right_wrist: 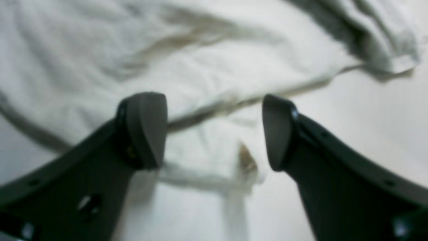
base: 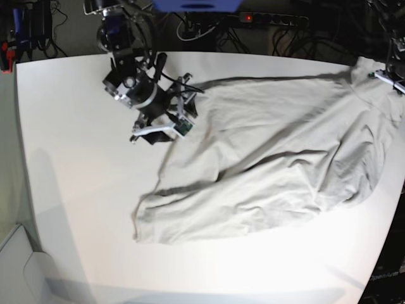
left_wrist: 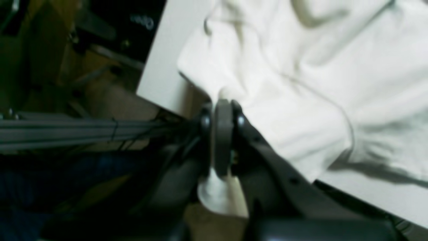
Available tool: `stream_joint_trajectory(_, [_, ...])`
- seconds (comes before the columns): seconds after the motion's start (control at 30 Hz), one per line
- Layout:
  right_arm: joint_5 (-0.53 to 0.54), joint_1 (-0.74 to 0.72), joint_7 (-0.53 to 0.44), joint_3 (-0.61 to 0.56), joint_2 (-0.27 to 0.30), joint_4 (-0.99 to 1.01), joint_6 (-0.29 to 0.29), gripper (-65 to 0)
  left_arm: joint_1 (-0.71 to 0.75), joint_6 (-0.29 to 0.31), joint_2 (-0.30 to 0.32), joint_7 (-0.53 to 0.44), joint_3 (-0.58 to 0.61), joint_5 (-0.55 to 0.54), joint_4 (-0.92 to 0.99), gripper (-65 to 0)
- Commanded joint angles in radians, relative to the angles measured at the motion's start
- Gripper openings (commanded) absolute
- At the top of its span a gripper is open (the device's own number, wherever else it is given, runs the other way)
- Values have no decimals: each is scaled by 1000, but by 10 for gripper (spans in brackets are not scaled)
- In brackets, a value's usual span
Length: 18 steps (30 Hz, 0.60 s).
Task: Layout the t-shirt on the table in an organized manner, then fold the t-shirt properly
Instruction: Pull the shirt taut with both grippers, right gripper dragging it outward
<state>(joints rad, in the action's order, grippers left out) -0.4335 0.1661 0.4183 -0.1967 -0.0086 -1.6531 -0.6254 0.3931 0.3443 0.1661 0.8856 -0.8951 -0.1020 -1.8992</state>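
T-shirt (base: 278,158): rumpled, spread across table (base: 76,190). Cables behind the far edge. Left claw (left_wrist: 222,134): pressed together, pinching shirt fabric at table's edge. Right claw (right_wrist: 214,134): spread wide above hem.

Left gripper (left_wrist: 223,134) fingers pressed together on pinched cloth, right gripper (right_wrist: 214,132) fingers spread wide.

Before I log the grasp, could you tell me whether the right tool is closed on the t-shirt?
No, the right tool is open, its fingers apart above the t-shirt.
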Motion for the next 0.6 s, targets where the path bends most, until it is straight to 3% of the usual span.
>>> stream_joint_trajectory(0.0, [8,-3,-20,3,3,-17,6,-337,-3,-3,19,-15,-6,5,-16,-650])
stream_joint_trajectory(0.3, [5,74,-17,6,62,41,6,-636,-16,-3,19,-18,-6,2,-16,-650])
stream_joint_trajectory(0.57, [3,111,47,75,94,58,6,-650,-35,-3,20,-18,-6,3,-13,-650])
